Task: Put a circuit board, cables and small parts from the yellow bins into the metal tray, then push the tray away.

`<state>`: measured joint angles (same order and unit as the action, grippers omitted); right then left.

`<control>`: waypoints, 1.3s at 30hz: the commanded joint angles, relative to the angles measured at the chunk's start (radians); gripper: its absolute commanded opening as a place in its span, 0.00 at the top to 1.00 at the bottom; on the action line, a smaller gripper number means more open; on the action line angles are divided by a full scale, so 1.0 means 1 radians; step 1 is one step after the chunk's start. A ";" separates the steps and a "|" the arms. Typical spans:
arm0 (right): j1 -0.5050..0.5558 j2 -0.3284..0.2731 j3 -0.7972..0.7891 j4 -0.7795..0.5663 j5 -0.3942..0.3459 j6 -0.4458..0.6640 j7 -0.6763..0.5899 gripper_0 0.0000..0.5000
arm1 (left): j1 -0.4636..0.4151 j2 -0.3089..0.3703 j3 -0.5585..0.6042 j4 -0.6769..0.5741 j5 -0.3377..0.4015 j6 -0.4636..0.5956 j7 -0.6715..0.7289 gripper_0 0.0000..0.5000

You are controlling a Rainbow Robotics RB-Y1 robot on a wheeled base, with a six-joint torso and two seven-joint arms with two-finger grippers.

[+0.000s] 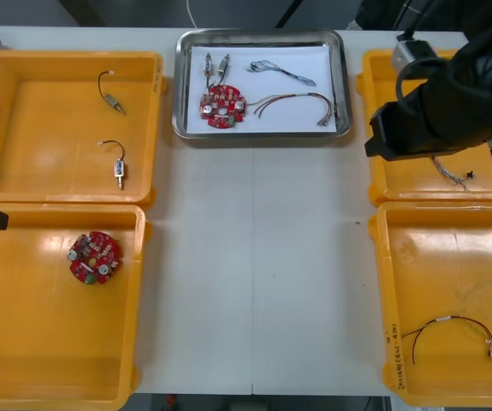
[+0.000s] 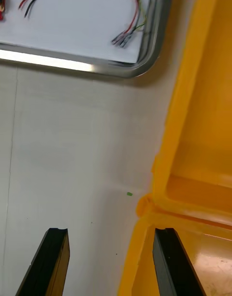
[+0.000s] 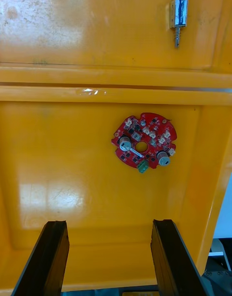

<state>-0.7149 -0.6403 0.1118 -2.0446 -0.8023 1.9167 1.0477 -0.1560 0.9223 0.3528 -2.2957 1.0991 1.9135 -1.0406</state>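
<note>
The metal tray (image 1: 340, 86), white inside, stands at the far middle of the table. It holds a red circuit board (image 1: 221, 106), two small metal parts (image 1: 216, 64), a blue and white cable (image 1: 281, 72) and a red and yellow cable (image 1: 297, 103). My right gripper (image 2: 111, 260) is open over bare table, beside the seam of the two right bins, with the tray corner (image 2: 145, 66) ahead of it. My left gripper (image 3: 108, 257) hangs open over the near left bin, short of a second circuit board (image 3: 144, 141).
The far left bin (image 1: 66, 60) holds two small metal parts with black leads (image 1: 117, 163). A red and black cable (image 1: 451, 330) lies in the near right bin. My right arm (image 1: 438, 107) covers part of the far right bin, where a twisted cable (image 1: 451, 175) shows.
</note>
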 commanded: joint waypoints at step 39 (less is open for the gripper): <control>0.511 -0.108 -0.498 -0.088 0.018 0.003 0.267 0.00 | 0.016 0.044 0.029 -0.027 0.008 0.006 -0.067 0.00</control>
<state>-0.2134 -0.7112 -0.3508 -2.1353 -0.7728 1.9168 1.2820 -0.1551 0.9224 0.3529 -2.2958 1.0991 1.9135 -1.0406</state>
